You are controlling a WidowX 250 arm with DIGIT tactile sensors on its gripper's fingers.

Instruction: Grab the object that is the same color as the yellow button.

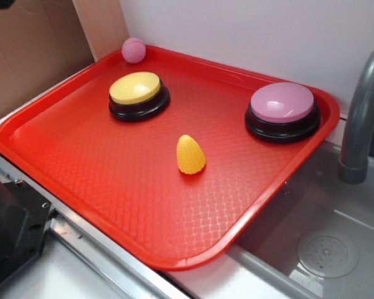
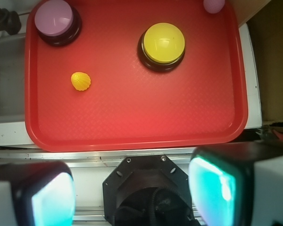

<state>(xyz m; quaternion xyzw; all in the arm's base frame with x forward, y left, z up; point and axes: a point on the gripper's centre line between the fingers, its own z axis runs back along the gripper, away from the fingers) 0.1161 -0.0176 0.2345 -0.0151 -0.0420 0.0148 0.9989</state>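
Observation:
The object [image 1: 191, 155], a small yellow-orange cone with a bumpy corn-like skin, stands upright near the middle of the red tray [image 1: 81, 168]; from the wrist camera this object [image 2: 80, 81] shows at the tray's left. The yellow button [image 1: 139, 94], domed on a black base, sits behind it, and this yellow button [image 2: 162, 45] is also in the wrist view. My gripper [image 2: 132, 193] hangs high above the robot base, off the tray's near edge, open with nothing between its fingers [image 2: 52, 200]. It does not show in the exterior view.
A pink-topped button [image 1: 282, 111] stands at the tray's right. A pink textured ball [image 1: 133, 50] rests at the tray's far corner. A grey sink [image 1: 324, 249] with a faucet [image 1: 361, 118] lies to the right. Cardboard [image 1: 31, 50] stands at the left. The black robot base [image 2: 146, 188] is below my gripper.

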